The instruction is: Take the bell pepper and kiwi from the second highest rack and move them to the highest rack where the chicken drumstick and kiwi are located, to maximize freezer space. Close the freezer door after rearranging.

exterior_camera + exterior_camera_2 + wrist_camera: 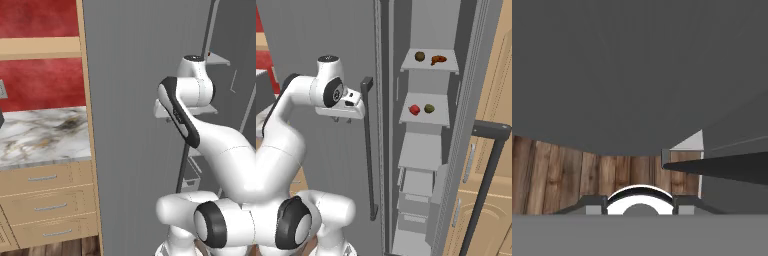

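The freezer stands open in the right base view. On the highest rack (428, 67) lie a kiwi (419, 56) and the orange-brown chicken drumstick (438, 60). One level down, the second highest rack (423, 120) holds the red bell pepper (414, 110) and a second kiwi (429, 108). The freezer door (465, 130) is swung out at the right, its dark bar handle (487, 175) facing me. My gripper (342, 120) hangs left of the opening, pointing down in front of the closed grey door, well away from the racks. In the hand view its fingertips (596, 204) stand apart with nothing between them, so the gripper (640, 205) is open.
The closed door's dark handle (367, 145) runs just right of the hand. Lower shelves and drawers (417, 185) fill the freezer below. A marble counter (40, 135) with wooden drawers (50, 205) lies left. Wooden cabinets (498, 80) stand behind the open door.
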Robot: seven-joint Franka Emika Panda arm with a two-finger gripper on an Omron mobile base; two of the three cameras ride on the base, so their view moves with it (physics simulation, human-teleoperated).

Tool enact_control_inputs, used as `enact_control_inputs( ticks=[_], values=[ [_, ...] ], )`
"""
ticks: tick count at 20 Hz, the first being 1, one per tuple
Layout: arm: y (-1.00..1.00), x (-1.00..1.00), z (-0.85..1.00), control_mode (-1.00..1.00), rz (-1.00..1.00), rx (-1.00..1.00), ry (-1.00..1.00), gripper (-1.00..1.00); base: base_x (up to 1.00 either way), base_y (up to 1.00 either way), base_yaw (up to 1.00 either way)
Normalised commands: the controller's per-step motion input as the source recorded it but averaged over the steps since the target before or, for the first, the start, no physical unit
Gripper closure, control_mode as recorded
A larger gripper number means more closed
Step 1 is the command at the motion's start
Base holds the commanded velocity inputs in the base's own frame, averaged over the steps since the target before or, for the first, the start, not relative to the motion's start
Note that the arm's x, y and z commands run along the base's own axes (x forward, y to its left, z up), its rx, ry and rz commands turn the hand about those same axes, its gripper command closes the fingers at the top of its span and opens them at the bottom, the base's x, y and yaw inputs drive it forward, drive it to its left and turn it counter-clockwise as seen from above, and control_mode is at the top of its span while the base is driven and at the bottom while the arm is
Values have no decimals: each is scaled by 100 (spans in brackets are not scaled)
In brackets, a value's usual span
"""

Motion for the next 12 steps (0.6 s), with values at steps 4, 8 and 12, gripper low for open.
enact_control_inputs(
  ticks=[4, 8, 12],
  values=[
    [-1, -28, 6, -100, -1, 0, -14, -100, 0, 0, 0],
    [0, -45, 40, -100, -8, 0, -31, -100, 0, 0, 0],
    [0, -44, 43, -100, -5, 0, -36, -100, 0, 0, 0]
  ],
)
